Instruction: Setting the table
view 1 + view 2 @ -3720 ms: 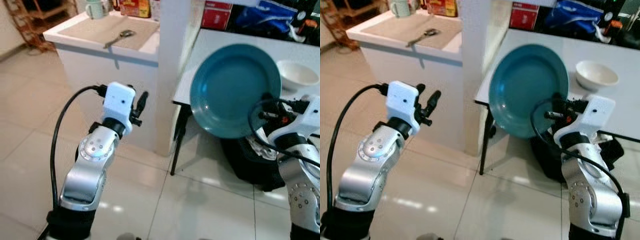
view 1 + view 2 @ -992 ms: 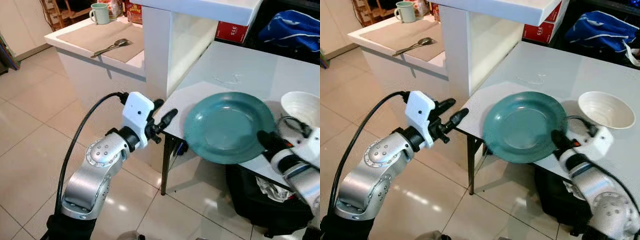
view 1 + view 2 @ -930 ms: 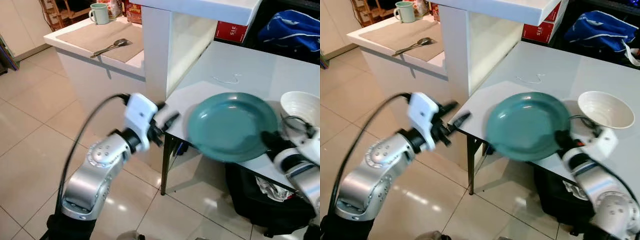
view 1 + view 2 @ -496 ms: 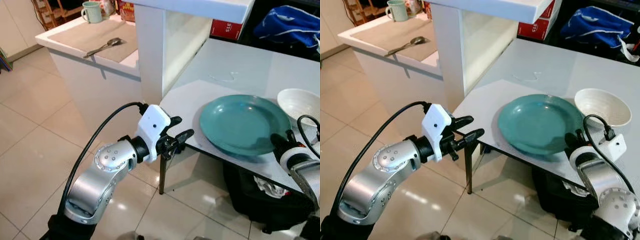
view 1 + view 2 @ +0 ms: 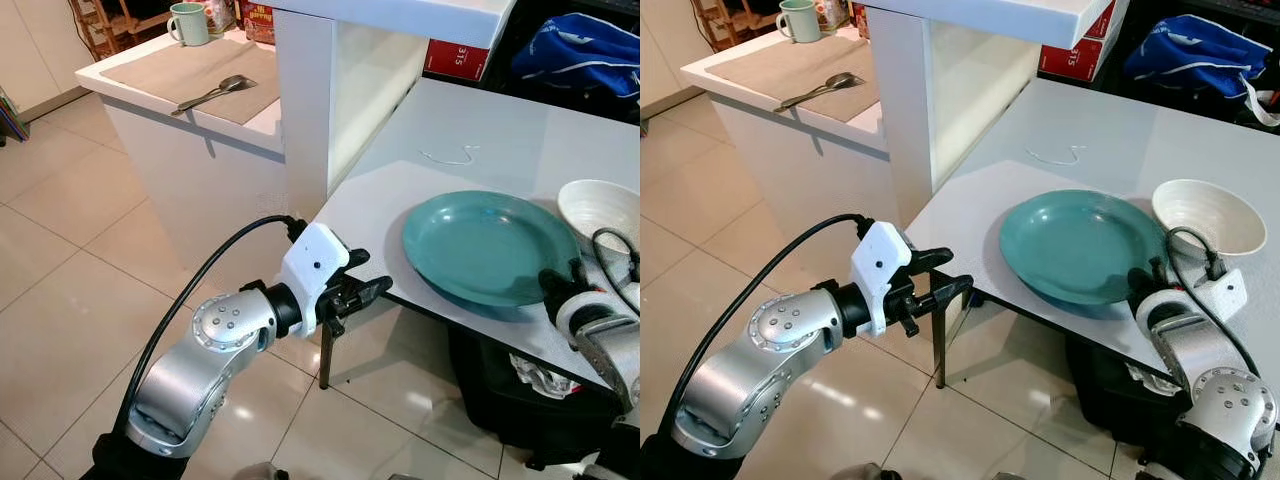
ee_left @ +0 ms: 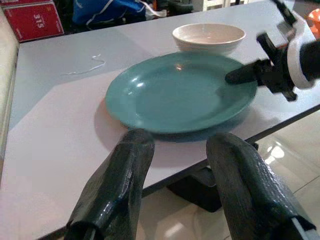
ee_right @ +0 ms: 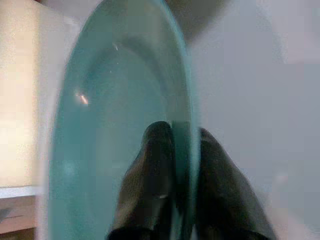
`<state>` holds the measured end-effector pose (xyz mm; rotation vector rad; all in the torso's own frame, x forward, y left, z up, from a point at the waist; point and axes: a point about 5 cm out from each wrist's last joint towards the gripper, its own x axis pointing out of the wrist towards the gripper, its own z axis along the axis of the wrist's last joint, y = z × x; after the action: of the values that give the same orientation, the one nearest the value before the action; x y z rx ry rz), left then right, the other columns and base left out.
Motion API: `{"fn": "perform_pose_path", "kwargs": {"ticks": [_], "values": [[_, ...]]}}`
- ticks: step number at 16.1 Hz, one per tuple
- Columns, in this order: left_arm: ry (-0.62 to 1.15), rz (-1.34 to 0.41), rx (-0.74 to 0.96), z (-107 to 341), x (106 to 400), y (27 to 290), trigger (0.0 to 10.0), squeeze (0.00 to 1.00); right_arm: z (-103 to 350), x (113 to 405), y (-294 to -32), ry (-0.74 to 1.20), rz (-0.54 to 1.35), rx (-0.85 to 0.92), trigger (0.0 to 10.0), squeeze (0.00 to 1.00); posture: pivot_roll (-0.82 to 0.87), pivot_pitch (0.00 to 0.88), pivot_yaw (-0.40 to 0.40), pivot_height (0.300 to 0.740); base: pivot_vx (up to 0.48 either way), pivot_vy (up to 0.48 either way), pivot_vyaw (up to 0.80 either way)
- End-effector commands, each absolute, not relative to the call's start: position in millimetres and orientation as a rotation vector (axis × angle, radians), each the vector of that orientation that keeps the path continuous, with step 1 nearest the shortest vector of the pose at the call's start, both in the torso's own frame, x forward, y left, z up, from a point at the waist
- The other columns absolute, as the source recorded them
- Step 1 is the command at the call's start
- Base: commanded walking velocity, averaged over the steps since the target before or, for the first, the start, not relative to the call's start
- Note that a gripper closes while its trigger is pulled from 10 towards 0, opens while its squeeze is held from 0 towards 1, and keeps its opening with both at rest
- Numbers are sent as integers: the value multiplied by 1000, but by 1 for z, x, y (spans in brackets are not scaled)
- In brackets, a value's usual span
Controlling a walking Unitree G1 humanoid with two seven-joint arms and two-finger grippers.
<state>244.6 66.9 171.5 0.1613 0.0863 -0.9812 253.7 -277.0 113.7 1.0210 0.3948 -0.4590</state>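
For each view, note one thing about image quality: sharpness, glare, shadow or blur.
Eye views: sharp, evenly lit, with the teal plate casting a soft shadow on the white table. Left wrist view: plate sharp with small light glints, the left gripper fingers close and soft. Right wrist view: blurred throughout, the right gripper pinching the plate's rim.

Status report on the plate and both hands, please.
Right hand pinching the plate rim, plate still tilted, its near edge off the table. Left hand open, off the near corner. Bowl beside the plate.
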Motion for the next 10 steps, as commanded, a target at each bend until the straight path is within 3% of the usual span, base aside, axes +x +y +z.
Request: {"fn": "perform_pose_path", "kwargs": {"ticks": [1, 10], "values": [[87, -996, 159, 173, 241, 66, 10000, 0, 109, 250, -279, 434, -493, 1009, 10000, 1000, -18, 44, 0, 740, 0, 0, 0], [109, -1014, 164, 173, 238, 64, 10000, 0, 118, 246, -278, 481, -451, 825, 10000, 1000, -24, 56, 5, 740, 0, 0, 0]]}}
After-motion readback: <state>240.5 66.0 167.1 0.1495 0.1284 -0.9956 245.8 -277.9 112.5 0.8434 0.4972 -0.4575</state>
